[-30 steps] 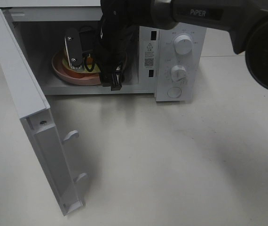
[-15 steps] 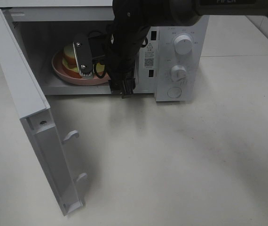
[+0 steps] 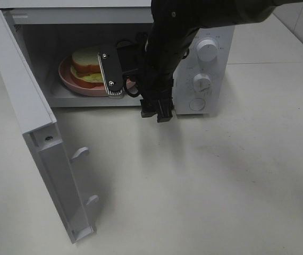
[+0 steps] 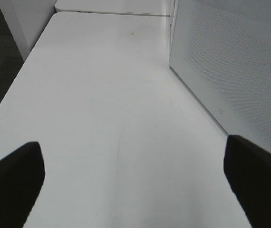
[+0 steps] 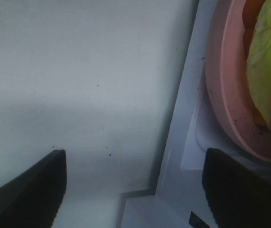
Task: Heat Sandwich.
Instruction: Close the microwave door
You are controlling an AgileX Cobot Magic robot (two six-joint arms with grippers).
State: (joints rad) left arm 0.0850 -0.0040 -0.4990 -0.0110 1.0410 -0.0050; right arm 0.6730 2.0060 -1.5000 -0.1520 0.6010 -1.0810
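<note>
The sandwich [image 3: 86, 66], white bread with orange and green filling, lies on a pink plate [image 3: 66, 79] inside the open microwave [image 3: 204, 21]. My right gripper [image 3: 135, 95] hangs at the oven's mouth, just in front and to the right of the plate, open and empty. The right wrist view shows its dark fingertips [image 5: 28, 187] wide apart over the table and the oven's sill, with the plate [image 5: 223, 95] and the sandwich [image 5: 268, 71] off to one side. My left gripper [image 4: 135, 185] is open over bare table, holding nothing, and does not appear in the exterior high view.
The microwave door [image 3: 29, 106] swings out to the front left, with latch hooks [image 3: 80, 154] on its inner edge. Two knobs [image 3: 207, 50] and a round button [image 3: 196, 103] sit on the control panel. A white perforated panel [image 4: 230, 71] stands beside the left gripper.
My right gripper has drawn back out of the oven cavity toward the front right. The sandwich, hidden behind it before, now shows on its plate and has not moved.
</note>
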